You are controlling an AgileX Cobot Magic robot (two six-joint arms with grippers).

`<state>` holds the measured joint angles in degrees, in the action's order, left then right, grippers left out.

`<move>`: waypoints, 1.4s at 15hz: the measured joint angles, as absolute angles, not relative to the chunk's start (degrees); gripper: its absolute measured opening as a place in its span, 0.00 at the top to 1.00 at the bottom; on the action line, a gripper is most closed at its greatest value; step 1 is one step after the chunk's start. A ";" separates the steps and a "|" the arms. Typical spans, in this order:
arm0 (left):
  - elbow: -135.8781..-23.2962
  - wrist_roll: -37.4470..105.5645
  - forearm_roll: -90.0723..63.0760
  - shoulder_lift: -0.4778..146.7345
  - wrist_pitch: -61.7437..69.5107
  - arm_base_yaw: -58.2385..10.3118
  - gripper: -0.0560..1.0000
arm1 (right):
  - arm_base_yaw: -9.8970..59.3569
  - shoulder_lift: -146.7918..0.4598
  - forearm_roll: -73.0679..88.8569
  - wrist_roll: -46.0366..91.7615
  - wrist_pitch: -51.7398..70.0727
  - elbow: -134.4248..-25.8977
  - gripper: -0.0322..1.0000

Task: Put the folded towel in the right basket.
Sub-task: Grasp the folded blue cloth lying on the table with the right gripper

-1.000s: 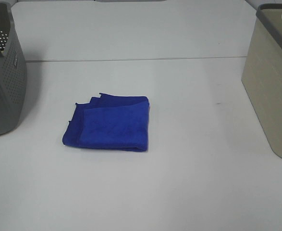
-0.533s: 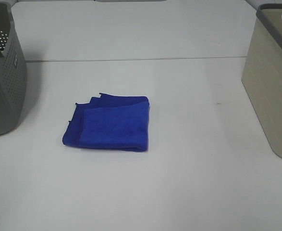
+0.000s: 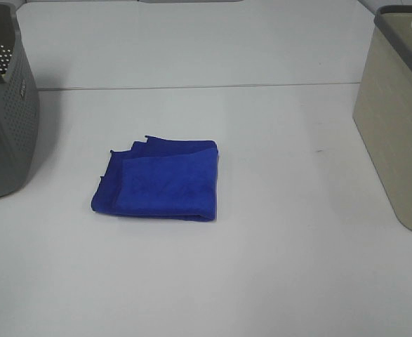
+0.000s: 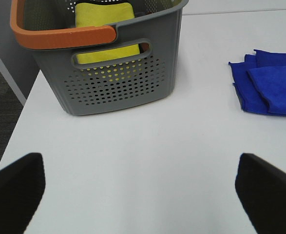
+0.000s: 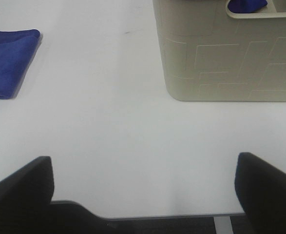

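The folded blue towel (image 3: 156, 186) lies flat on the white table (image 3: 276, 274), a little left of the middle and well apart from the beige right basket (image 3: 399, 126) at the far right edge, so the step in hand is judged to be the reach and pickup, not yet begun. The right gripper (image 5: 143, 190) looks the better choice, since it works on the basket's side. It should come down over the towel's nearer, neat folded edge rather than the looser corners on the far side, and bite through all the layers at once so the fold holds when lifted. The towel should then be raised high enough to clear the basket's rim before it is carried across. In its wrist view the right gripper's jaws stand wide apart with only bare table between them, holding and touching nothing. The left gripper (image 4: 143, 187) is likewise spread wide and empty, near the grey basket (image 4: 118, 73).
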<state>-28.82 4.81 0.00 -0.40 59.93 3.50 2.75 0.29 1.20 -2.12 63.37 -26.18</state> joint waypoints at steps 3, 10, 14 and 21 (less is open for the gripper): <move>-28.82 4.81 0.00 -0.40 59.93 3.50 0.01 | 2.75 0.29 1.20 -2.69 63.37 -26.30 0.03; -28.82 4.81 0.00 -0.40 59.93 3.50 0.01 | 2.75 -5.90 1.83 -3.67 57.35 -34.49 0.03; -28.82 4.81 0.00 -0.40 59.93 3.50 0.01 | 2.75 -20.74 5.27 0.00 53.29 -45.38 0.03; -28.82 4.81 0.00 -0.40 59.93 3.50 0.01 | 2.75 -49.39 42.00 19.31 46.93 -51.11 0.03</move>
